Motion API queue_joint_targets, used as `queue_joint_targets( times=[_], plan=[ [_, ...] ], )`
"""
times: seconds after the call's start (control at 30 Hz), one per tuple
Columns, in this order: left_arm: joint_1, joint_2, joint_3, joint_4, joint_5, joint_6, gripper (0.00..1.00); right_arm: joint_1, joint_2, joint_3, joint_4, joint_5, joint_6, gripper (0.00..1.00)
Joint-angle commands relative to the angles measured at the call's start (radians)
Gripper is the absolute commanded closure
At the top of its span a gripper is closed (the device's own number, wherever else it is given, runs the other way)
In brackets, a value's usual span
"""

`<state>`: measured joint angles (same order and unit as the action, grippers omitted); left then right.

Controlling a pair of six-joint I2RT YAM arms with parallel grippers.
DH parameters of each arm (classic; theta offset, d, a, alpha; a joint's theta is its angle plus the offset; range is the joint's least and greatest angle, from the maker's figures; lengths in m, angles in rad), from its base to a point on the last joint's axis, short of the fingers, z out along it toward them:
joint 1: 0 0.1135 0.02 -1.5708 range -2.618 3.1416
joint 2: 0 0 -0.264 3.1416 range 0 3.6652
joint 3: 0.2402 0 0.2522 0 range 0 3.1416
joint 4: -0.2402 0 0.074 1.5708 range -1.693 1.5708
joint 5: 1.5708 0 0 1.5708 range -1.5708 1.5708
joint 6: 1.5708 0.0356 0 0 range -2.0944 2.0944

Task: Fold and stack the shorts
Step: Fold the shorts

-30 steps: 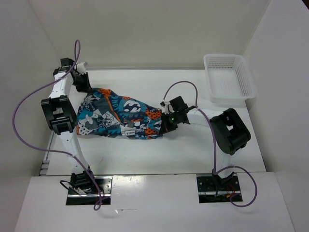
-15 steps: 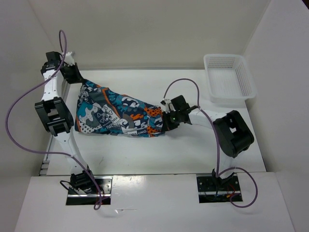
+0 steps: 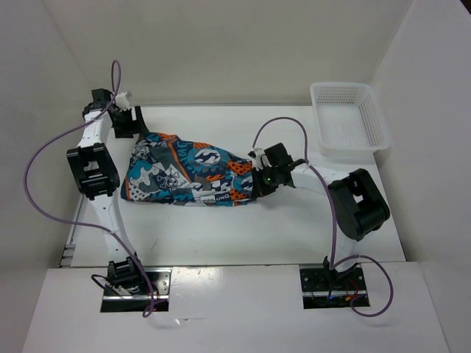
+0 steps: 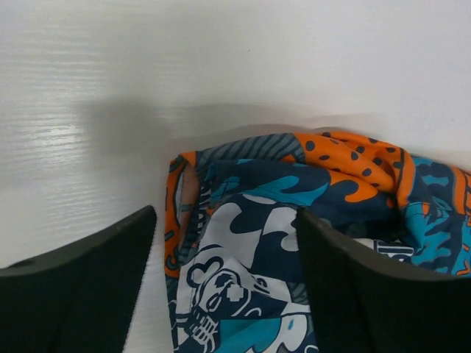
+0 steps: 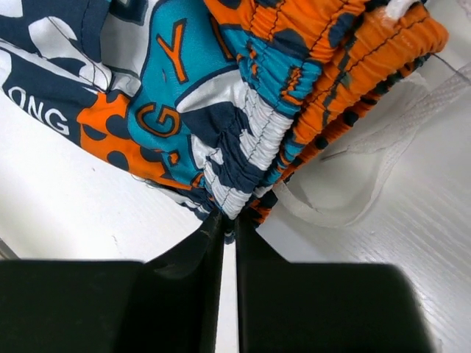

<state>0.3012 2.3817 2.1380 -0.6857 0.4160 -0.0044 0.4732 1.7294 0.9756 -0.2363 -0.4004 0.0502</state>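
Shorts (image 3: 188,175) lie bunched on the desk (image 3: 221,228) btwn the two arms, left of centre, well apart from the white basket (image 3: 377,125) at far right. Right fingers (image 5: 188,276) are pressed together on the edge of the gathered orange waistband (image 5: 324,73), pinching several layers. The white drawstring (image 5: 386,176) trails loose on the desk beside them. Left fingers (image 4: 353,287) are spread wide, straddling the orange-trimmed leg hem (image 4: 175,213) at the far-left corner w/o gripping it; can't tell if they touch the cloth. Step in hand looks like letting go of the hem on the left, now the garment has been stretched out before folding. To grip it again well, IMO: drop the left fingers low enough to catch the hem's full thickness, not just the top layer, & close right at the corner. Keep the right pinch firm, b/c it's only on the very edge & could slip under tension. Then pull apart evenly, low over the desk, so wrinkles come out w/o dragging the drawstring under the fabric.
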Motion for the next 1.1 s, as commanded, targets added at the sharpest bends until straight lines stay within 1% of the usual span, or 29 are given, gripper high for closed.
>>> queue_joint_targets(
  times=[0.0,0.07,0.1,0.17,0.2,0.27,0.3,0.33,0.4,0.43,0.47,0.57,0.67,0.7,0.77,0.87,1.07],
  plan=[
    [-0.007,-0.073,0.022,0.009,0.001,0.004,0.13,-0.016,-0.024,0.046,-0.037,0.049,-0.058,0.88],
    [0.004,-0.128,0.013,-0.002,0.001,0.004,0.06,-0.03,-0.036,0.057,-0.05,0.034,-0.076,0.81],
    [0.021,-0.148,-0.004,-0.017,-0.012,0.004,0.02,-0.039,-0.048,0.066,-0.063,0.025,-0.076,0.71],
    [0.036,-0.202,-0.054,-0.049,-0.066,0.004,0.01,-0.053,-0.057,0.066,-0.075,0.009,-0.076,0.54],
    [0.048,-0.22,-0.082,-0.072,-0.086,0.004,0.01,-0.064,-0.057,0.066,-0.075,-0.009,-0.076,0.41],
    [0.058,-0.268,-0.154,-0.098,-0.111,0.004,0.01,-0.074,-0.057,0.066,-0.075,-0.043,-0.066,0.32],
    [0.058,-0.285,-0.238,-0.107,-0.111,0.004,0.01,-0.074,-0.057,0.066,-0.075,-0.054,-0.056,0.3],
    [0.058,-0.317,-0.286,-0.116,-0.1,0.004,0.01,-0.074,-0.057,0.078,-0.075,-0.064,-0.047,0.27],
    [0.067,-0.348,-0.377,-0.117,-0.089,0.004,0.01,-0.074,-0.048,0.104,-0.064,-0.075,0.003,0.23],
    [0.067,-0.367,-0.462,-0.104,-0.089,0.004,0.01,-0.074,-0.033,0.115,-0.043,-0.075,0.025,0.22],
    [0.067,-0.368,-0.501,-0.104,-0.089,0.004,0.01,-0.085,-0.024,0.133,-0.043,-0.086,0.063,0.21],
    [0.067,-0.368,-0.597,-0.065,-0.089,0.004,0.01,-0.085,0.028,0.175,-0.018,-0.124,0.112,0.21],
    [0.067,-0.343,-0.63,-0.042,-0.098,0.004,0.01,-0.085,0.082,0.198,0.0,-0.115,0.169,0.21],
    [0.067,-0.331,-0.644,-0.041,-0.098,0.004,0.01,-0.085,0.091,0.198,0.0,-0.086,0.203,0.21],
    [0.067,-0.331,-0.653,-0.014,-0.111,0.004,0.01,-0.085,0.101,0.189,0.0,-0.072,0.215,0.21],
    [0.067,-0.331,-0.678,-0.014,-0.111,0.004,0.01,-0.085,0.101,0.166,0.011,-0.048,0.266,0.21],
    [0.067,-0.331,-0.711,-0.014,-0.111,0.004,0.01,-0.085,0.131,0.153,0.011,0.073,0.275,0.27]
  ],
)
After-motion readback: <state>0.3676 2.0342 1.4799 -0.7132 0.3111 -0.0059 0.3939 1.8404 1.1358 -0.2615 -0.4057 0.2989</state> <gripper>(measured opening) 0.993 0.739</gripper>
